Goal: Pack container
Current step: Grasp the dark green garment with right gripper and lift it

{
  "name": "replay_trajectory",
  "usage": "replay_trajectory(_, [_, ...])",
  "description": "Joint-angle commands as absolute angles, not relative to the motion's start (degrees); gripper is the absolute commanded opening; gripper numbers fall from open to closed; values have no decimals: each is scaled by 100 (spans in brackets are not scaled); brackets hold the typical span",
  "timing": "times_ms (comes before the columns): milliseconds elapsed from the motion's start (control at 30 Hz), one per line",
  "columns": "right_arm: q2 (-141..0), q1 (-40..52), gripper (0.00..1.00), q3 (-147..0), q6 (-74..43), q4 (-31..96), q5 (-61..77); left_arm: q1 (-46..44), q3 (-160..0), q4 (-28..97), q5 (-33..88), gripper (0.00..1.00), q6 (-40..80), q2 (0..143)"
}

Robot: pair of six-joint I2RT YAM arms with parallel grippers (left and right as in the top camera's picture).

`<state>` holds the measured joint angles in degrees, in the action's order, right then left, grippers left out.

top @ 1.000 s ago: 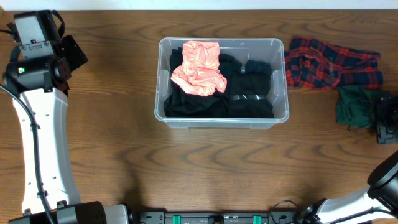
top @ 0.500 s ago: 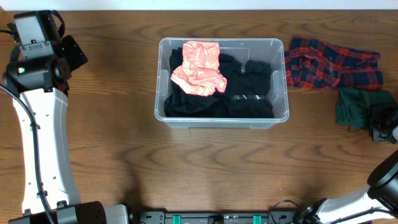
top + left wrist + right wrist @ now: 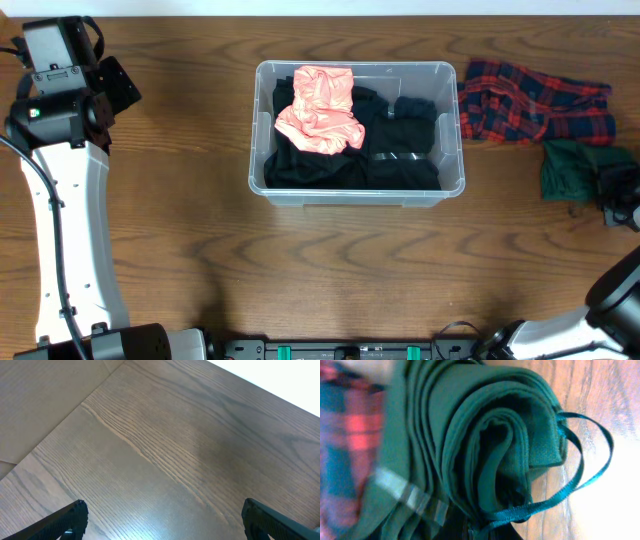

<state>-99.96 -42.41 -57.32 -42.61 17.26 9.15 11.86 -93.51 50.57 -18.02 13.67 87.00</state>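
at the right edge, your right gripper (image 3: pixel 620 196) is clamped on the green cloth (image 3: pixel 568 168); left gripper (image 3: pixel 118 86), upper left, spread wide, empty.

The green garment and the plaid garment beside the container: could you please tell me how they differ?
The green garment is plain dark green; the plaid garment is red-and-blue checked. The green garment is bunched compactly; the plaid garment sprawls wider. The right gripper is at the green garment's edge; none is at the plaid garment, which lies closer to the container. Both are cloth on the table, outside the container.
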Motion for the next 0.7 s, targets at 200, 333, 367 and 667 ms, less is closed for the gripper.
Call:
replay_trajectory(200, [-7647,-3245,1,-5736,-3535,1922,1181,1205,-9345,5054,-1874,98,1363,8707])
replay_trajectory(333, [-7019,-2287,1,-5739,-3461,1688,1409,1205,-9345,5054,-1874,98,1363,8707])
replay_trajectory(367, [-6912,-1986,1,-5739,-3463,1559,1483,1205,-9345,5054,-1874,98,1363,8707])
replay_trajectory(667, [-7008,460,1,-5739,-3463,78,1024,1205,-9345,5054,-1874,98,1363,8707])
